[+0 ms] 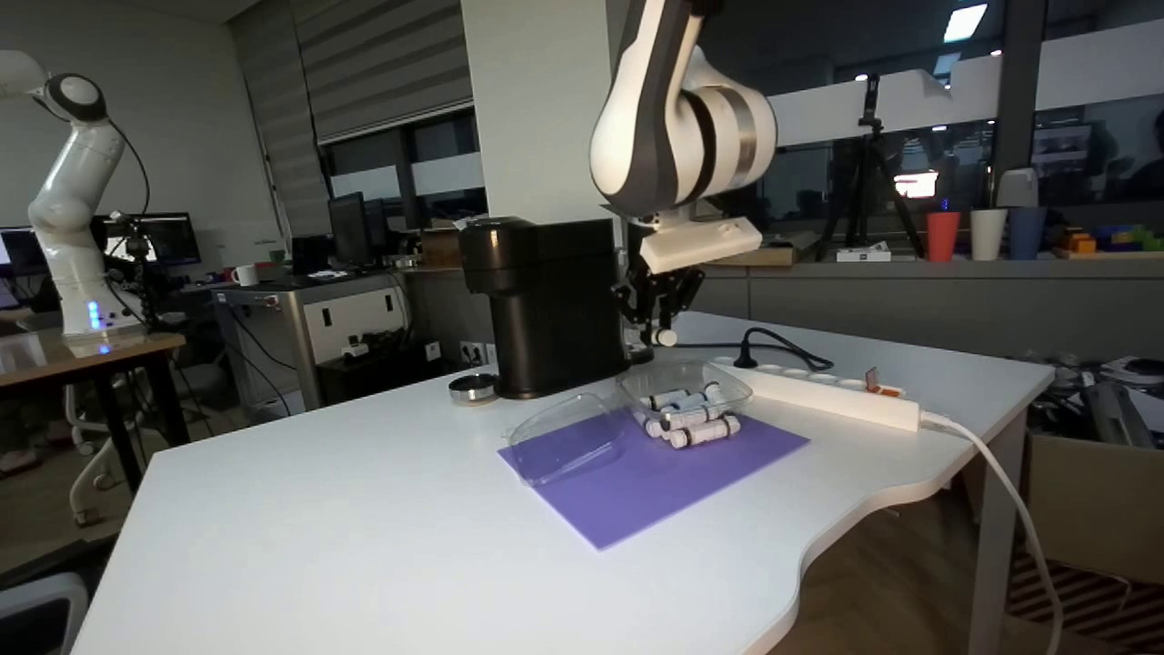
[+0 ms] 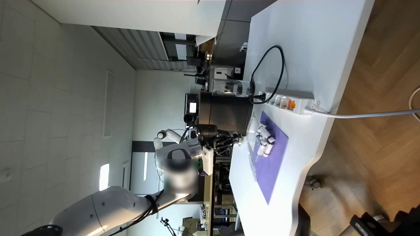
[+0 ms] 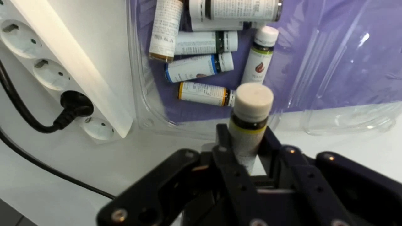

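Wrist view, yellow-banded bottle [image 3: 247,138], pale cap [image 3: 253,102]

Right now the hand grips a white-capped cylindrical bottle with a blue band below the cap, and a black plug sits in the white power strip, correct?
One slip: the band is yellow, not blue, as the wrist view shows. The hand does grip a white-capped cylindrical bottle, and a black plug sits in the white power strip.

Dark windows [image 1: 818,45], herringbone wooden floor [image 2: 387,65]
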You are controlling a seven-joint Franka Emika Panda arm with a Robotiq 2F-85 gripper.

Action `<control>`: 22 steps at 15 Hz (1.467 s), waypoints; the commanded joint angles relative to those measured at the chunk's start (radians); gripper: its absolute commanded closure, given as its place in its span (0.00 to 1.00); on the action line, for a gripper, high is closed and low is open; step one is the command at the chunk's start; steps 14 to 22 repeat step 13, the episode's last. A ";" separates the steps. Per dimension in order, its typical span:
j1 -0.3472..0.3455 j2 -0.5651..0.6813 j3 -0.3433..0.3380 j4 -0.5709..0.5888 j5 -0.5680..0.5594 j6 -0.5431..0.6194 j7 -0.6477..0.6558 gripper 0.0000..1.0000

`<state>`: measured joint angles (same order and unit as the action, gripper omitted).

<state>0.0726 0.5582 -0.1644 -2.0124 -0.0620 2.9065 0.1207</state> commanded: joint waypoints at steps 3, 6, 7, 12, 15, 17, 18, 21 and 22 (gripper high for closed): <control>0.040 0.026 -0.054 -0.077 0.009 0.099 0.062 0.48; 0.058 0.018 -0.067 -0.070 0.015 0.085 0.061 0.35; 0.063 0.009 -0.068 -0.065 0.015 0.079 0.061 0.29; 0.066 0.006 -0.059 -0.044 -0.001 0.062 0.036 0.19; 0.066 0.006 -0.057 -0.045 -0.001 0.063 0.035 0.11; 0.066 0.006 -0.057 -0.045 -0.001 0.063 0.035 0.11; 0.066 0.006 -0.057 -0.045 -0.001 0.063 0.035 0.11; 0.066 0.006 -0.057 -0.045 -0.001 0.063 0.035 0.11; 0.066 0.006 -0.057 -0.045 -0.001 0.063 0.035 0.11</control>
